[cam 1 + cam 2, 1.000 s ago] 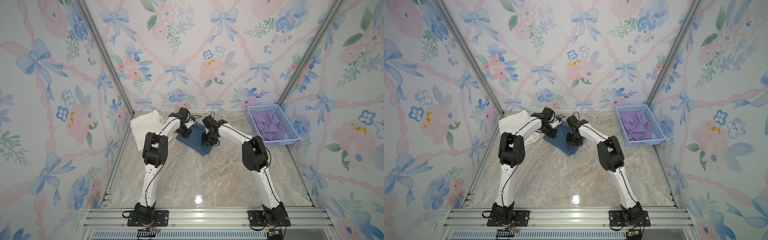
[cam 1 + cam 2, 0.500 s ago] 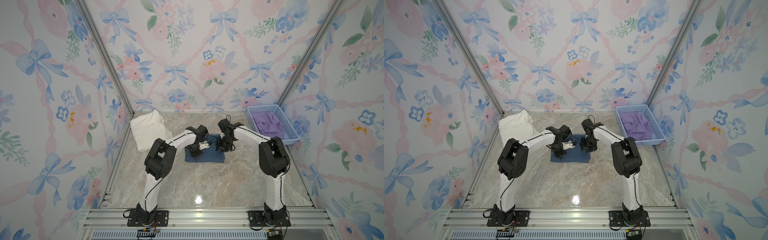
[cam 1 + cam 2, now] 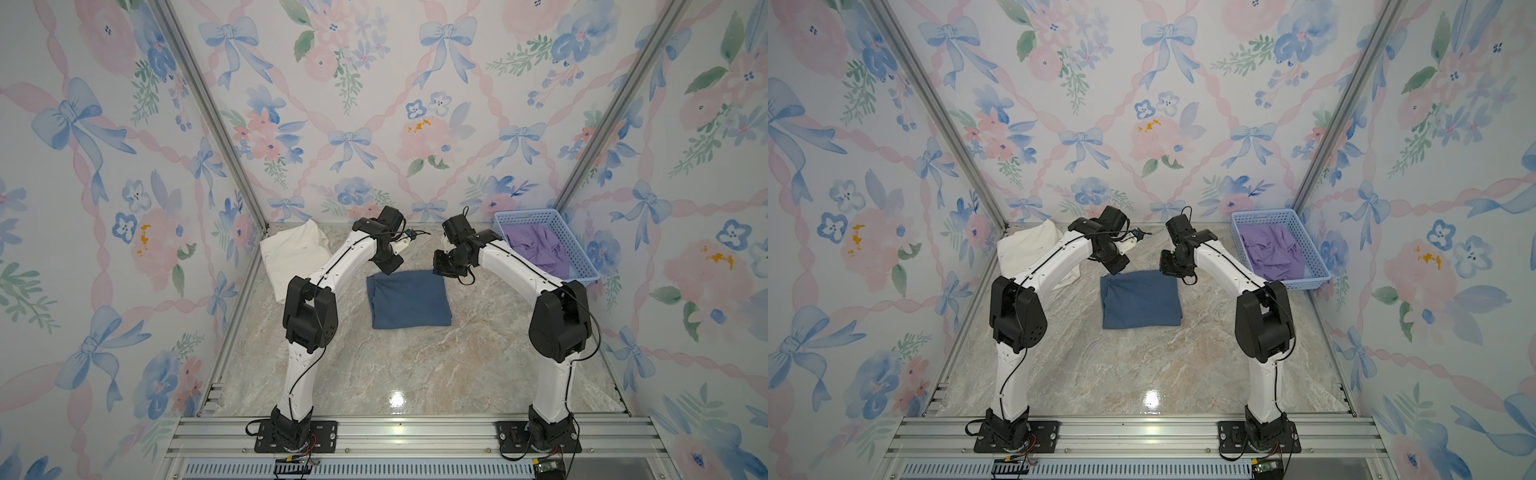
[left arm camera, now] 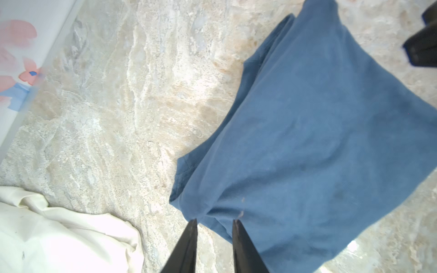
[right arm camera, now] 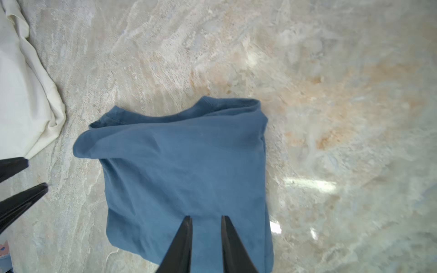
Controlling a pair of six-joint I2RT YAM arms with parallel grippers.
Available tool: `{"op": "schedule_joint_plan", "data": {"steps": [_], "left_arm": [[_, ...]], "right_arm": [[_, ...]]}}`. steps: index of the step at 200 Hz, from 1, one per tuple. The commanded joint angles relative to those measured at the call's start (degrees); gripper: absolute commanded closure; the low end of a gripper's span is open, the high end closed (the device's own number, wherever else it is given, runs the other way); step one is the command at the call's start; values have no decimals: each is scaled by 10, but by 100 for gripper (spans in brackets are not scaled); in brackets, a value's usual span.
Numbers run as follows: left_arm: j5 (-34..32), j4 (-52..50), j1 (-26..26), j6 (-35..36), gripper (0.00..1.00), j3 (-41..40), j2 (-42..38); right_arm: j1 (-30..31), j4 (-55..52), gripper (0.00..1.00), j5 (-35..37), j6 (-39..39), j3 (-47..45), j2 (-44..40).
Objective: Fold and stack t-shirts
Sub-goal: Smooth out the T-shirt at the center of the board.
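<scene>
Same build both sides: left arm [image 3: 357, 254] & right arm [image 3: 515, 266] have glossy wht tube links w/ bulky blk joint housings, biggest at the elbows [image 3: 309, 316]. A thin blk cable [image 3: 300, 374] runs along each arm; on the right arm it bows out in a loose loop. Rows of small dark screw holes dot the lower wht links. Wrist blocks blk; small wht bracket [image 3: 400, 246] w/ blue plug by left wrist. Flat blk base plates [image 3: 324, 436] w/ silver bolt heads. On left gripper [image 4: 214, 221] & right gripper [image 5: 206, 217], slim blk fingers [image 4: 186, 248] taper to points.
</scene>
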Motion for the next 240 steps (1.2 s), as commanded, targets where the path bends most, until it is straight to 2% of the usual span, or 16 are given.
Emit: {"op": "schedule_joint_plan", "data": {"steps": [1,15,67,111,141,162,189,213,240], "left_arm": [[-7,-21,6,-19,71,13,60],[-7,-22,14,-21,71,20,76],[-1,-21,41,-31,72,27,94],[1,-20,55,-47,74,59,137],[-8,-20,54,-54,74,89,176],[-24,-21,53,-57,74,103,205],[-28,-21,53,-69,75,111,210],[0,-21,53,-78,75,109,163],[29,-21,53,-84,73,83,85]], "right_arm": [[-2,-28,85,-7,-1,55,73],[-7,-36,89,-10,6,93,111],[-18,-51,91,-13,11,181,212],[-10,-6,91,-10,-3,163,237],[-9,5,86,-10,-3,146,237],[-8,32,79,-15,-6,110,210],[-3,103,71,-6,-7,16,122],[11,140,68,13,-17,-64,31],[36,109,67,25,-28,-97,-26]]}}
